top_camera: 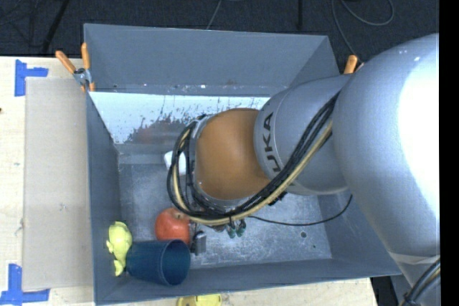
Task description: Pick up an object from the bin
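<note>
grey metal bin [215, 64], arm [387, 154] low over the things in the lower left of the frame

the wrist's orange cover [226, 154] points straight down at the bin floor and hides most of the pincer [214, 230], so whether it is apart or together cannot be told. just left of it sits a red round fruit [171, 224], the nearest thing and probably the one a straight-down approach suits. under that a dark blue cup [158, 261] lies on its side, a yellow toy [118, 246] against its left, both crowding the bin's lower wall.
</note>
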{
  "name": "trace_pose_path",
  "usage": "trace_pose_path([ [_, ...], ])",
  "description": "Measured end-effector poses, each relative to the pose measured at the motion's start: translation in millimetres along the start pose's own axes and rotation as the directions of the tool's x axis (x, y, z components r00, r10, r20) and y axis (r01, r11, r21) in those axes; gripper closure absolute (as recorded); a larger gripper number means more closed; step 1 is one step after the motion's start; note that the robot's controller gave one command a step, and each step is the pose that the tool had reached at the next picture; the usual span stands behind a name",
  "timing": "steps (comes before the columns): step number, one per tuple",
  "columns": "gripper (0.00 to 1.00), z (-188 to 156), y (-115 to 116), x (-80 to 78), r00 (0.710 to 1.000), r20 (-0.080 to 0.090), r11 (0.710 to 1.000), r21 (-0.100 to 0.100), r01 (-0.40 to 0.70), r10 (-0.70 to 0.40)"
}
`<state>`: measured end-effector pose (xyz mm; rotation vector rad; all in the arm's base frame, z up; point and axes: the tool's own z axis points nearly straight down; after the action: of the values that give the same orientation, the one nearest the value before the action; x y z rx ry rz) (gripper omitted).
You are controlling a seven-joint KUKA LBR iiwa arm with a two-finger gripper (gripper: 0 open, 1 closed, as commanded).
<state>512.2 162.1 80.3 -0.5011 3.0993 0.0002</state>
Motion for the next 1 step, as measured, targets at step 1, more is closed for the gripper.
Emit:
trace_pose_path([
  [1,1.00,0.0,-0.1,0.1,1.000,0.000,1.000,0.000,-0.001,0.001],
])
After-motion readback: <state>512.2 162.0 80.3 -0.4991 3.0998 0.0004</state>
